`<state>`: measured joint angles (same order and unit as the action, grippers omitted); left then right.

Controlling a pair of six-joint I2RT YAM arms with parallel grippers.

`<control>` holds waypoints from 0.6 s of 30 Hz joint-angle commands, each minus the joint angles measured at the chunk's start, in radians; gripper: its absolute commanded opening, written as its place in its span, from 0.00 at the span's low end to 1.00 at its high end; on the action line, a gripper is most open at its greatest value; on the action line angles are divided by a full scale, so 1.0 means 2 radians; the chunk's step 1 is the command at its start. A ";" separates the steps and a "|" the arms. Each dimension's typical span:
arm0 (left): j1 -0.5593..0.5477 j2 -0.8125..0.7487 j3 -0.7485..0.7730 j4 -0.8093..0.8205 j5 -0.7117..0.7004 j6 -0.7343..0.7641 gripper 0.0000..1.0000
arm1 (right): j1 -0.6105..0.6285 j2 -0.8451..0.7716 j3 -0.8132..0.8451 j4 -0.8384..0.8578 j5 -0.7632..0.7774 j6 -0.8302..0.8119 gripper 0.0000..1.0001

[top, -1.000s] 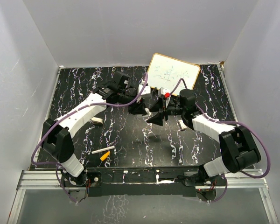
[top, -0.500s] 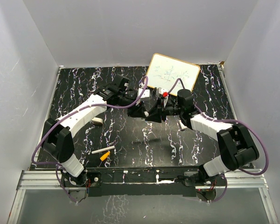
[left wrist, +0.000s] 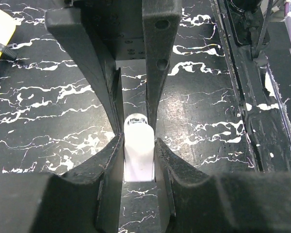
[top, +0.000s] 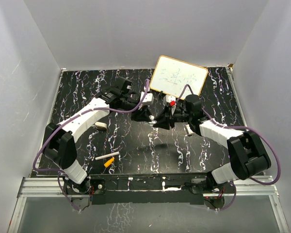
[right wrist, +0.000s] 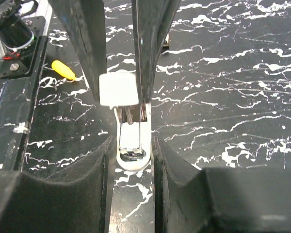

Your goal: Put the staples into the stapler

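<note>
Just before the whiteboard (top: 178,76), the right gripper (right wrist: 131,124) clamps the stapler (right wrist: 131,145), magazine exposed; the left gripper (left wrist: 138,143) pinches a white rounded piece (left wrist: 138,158). Best steady the stapler and square that piece to its channel.

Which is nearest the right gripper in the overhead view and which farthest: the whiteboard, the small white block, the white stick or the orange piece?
1. Whiteboard, just behind the right gripper.
2. Small white block, off to its left.
3. White stick and orange piece, front left, side by side; too close to call.
</note>
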<state>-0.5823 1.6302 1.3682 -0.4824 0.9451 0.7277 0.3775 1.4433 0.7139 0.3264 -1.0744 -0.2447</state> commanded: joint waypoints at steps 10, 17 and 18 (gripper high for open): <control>0.040 -0.026 -0.050 0.047 0.071 0.023 0.00 | -0.028 0.001 -0.001 -0.090 0.090 -0.097 0.08; 0.043 -0.001 -0.087 0.086 0.062 0.041 0.00 | -0.028 0.030 0.019 -0.138 0.127 -0.138 0.08; 0.043 0.004 -0.094 0.091 0.060 0.045 0.00 | -0.029 0.038 0.027 -0.146 0.134 -0.141 0.08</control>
<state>-0.5159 1.6382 1.2182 -0.3161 1.0023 0.7872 0.3477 1.4693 0.7143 0.1390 -0.9649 -0.4362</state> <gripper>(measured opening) 0.260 0.314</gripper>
